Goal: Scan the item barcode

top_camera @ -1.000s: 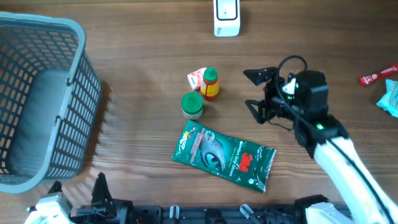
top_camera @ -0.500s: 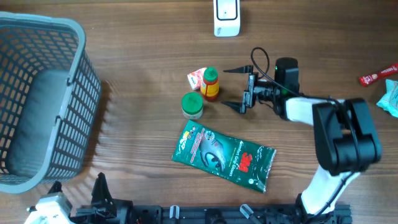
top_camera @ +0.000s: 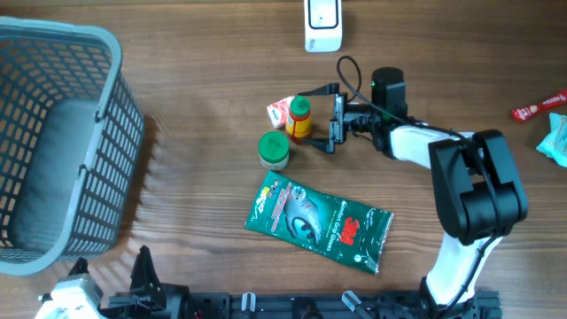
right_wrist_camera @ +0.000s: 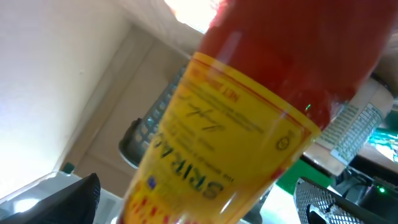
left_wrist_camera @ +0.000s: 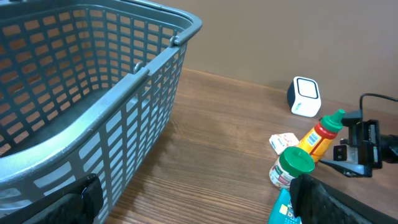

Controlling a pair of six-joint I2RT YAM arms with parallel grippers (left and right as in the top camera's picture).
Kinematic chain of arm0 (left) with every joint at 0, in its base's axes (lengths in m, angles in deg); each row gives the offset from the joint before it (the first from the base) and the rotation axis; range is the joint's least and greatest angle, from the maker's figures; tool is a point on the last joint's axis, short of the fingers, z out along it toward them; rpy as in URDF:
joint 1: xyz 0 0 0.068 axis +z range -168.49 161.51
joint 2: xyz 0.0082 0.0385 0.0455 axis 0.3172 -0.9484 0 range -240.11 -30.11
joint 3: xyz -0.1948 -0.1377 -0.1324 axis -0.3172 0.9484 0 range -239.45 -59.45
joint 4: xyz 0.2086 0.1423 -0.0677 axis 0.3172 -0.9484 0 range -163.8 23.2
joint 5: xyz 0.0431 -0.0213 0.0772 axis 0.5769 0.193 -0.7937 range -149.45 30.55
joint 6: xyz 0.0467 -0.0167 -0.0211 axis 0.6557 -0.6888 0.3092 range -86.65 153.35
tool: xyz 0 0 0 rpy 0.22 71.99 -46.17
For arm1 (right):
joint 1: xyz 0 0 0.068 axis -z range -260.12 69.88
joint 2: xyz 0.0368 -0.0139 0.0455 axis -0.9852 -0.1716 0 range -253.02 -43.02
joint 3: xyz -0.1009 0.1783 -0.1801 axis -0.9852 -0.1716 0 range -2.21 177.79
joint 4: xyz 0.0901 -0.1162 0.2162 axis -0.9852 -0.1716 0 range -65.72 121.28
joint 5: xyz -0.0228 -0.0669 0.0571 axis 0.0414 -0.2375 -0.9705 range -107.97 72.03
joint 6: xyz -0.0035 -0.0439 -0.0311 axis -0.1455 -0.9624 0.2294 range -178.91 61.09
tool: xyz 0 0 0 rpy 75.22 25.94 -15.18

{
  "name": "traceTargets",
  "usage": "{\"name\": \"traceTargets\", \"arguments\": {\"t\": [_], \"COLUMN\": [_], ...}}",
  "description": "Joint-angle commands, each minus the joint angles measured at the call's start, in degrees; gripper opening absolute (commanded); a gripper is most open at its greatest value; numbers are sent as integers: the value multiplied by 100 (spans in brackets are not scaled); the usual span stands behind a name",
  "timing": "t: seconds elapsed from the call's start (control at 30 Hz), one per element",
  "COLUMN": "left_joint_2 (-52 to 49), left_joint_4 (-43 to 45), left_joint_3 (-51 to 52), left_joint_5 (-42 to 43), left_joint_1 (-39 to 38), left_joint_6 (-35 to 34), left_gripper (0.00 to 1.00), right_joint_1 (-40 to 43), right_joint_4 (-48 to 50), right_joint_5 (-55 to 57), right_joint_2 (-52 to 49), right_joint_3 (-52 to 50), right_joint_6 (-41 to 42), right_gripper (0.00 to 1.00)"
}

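Filling the left of the tabletop [top_camera: 195, 213], the basket [top_camera: 53, 133] stood apart from the work. The right arm [top_camera: 461, 177] reached low and sideways, so the right jaws, spread wide and empty, met the sriracha bottle [top_camera: 300, 118] below the scanner [top_camera: 322, 25]. The left jaws gaped too, mostly cropped. A barcode showed on the bottle.

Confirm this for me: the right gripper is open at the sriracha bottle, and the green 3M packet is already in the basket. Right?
Not quite. The green 3M packet is not in the basket; it lies on the table, outside it, as the overhead view shows. The right gripper is indeed open at the sriracha bottle.
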Motion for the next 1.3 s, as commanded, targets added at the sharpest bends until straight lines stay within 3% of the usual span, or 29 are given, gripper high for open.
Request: {"name": "traceTargets", "arguments": {"t": [0.0, 0.17, 0.23, 0.37, 0.67, 0.83, 0.93, 1.0, 1.07, 1.17, 1.27], "left_joint_2": [20, 20, 20, 20, 20, 20, 20, 20, 20, 20, 20], "left_joint_4": [7, 4, 7, 7, 7, 7, 7, 4, 7, 7, 7], "left_joint_3": [-15, -15, -15, -15, -15, -15, -15, -15, -15, -15, -15], "left_joint_5": [-72, -72, -72, -72, -72, -72, -72, -72, -72, -72, -72], "left_joint_1": [33, 33, 33, 33, 33, 33, 33, 33, 33, 33, 33], "left_joint_6": [70, 70, 70, 70, 70, 70, 70, 70, 70, 70, 70], "left_gripper": [100, 100, 100, 100, 100, 100, 100, 100, 100, 100, 100], "right_joint_1": [-111, -247, -295, -391, -487, -487, -487, -487, -487, -487, -487], "right_joint_4": [-24, -70, -192, -304, -662, -863, -2356, -3670, -4369, -4776, -5335], "right_joint_5": [330, 671, 844, 1113, 1882, 2044, 3071, 4385, 5139, 5565, 5893], "right_joint_2": [-83, -83, -83, -83, -83, 46, 597, 1209, 1740, 2592, 2850], "right_joint_3": [66, 66, 66, 66, 76, 164, 168, 168, 168, 168, 166], "right_joint_6": [55, -297, -411, -890, -2623, -3679, -4758, -5445, -5886, -7055, -7147], "right_gripper": [100, 90, 81, 76, 62, 60, 60, 61, 63, 66, 64]}}
